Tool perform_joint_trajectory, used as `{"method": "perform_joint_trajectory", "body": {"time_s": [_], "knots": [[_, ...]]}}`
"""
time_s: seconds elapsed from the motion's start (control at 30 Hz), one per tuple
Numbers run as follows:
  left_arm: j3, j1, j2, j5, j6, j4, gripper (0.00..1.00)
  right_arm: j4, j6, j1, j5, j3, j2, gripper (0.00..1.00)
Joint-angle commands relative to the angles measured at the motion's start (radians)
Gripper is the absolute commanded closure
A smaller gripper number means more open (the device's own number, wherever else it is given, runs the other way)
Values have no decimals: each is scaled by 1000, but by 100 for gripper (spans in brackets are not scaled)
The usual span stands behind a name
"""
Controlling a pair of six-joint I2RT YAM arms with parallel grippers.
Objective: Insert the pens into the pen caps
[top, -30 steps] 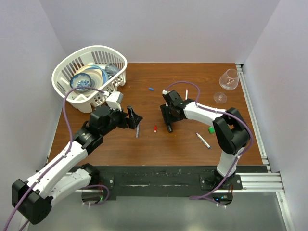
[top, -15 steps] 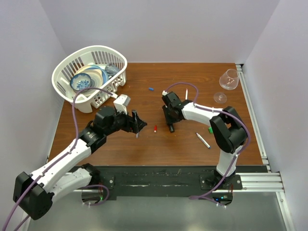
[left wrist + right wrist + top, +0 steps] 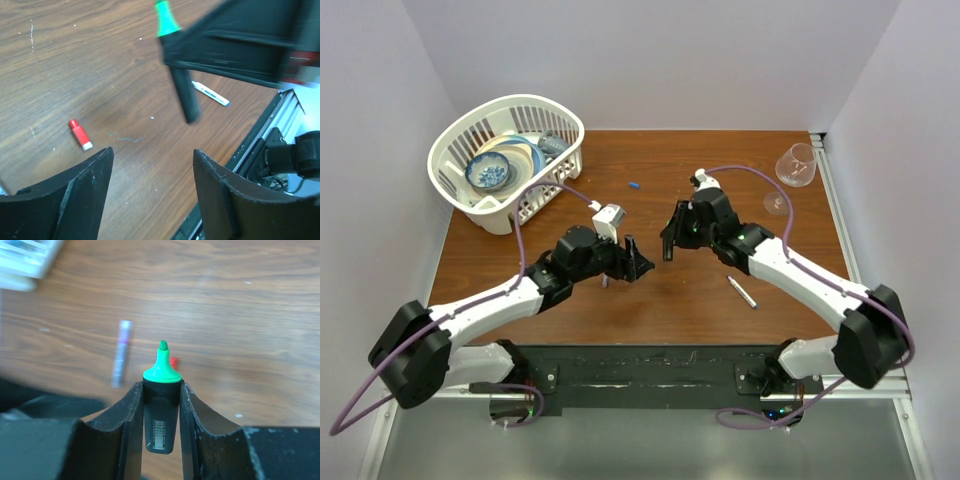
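The 2 arms crowd the frame's centre. The right gripper point(image 3: 161, 387), clamped on the black marker point(image 3: 161, 425), could knock it against the left gripper point(image 3: 152, 152), spread and empty, if either closes in carelessly. Upper left, the white basket point(image 3: 450, 150) holds bowls point(image 3: 488, 172). Upper right, the glass point(image 3: 796, 165) lies tipped, apparently empty. The red cap point(image 3: 80, 134) lies loose at the left of the left wrist view.

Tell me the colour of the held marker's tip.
The marker has a bright green tip; the right wrist view shows it best.
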Motion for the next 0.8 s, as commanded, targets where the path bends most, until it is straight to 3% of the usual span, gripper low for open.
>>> {"method": "perform_joint_trajectory", "body": {"time_s": [0.0,0.33,0.47,0.63,0.77], "knots": [[83,-13,69,-6,-18,121,33,74,113,14,-24,-30,-99,100],[133,-25,163,109,-42,238,41,95,104,28,-12,-85,-188,100],[118,-39,128,79,-18,210,29,94,98,28,20,-92,-217,100],[69,-40,71,62,-14,181,23,60,74,28,112,-85,-247,100],[44,-40,48,97,-62,253,22,92,73,29,108,-95,-237,100]]}}
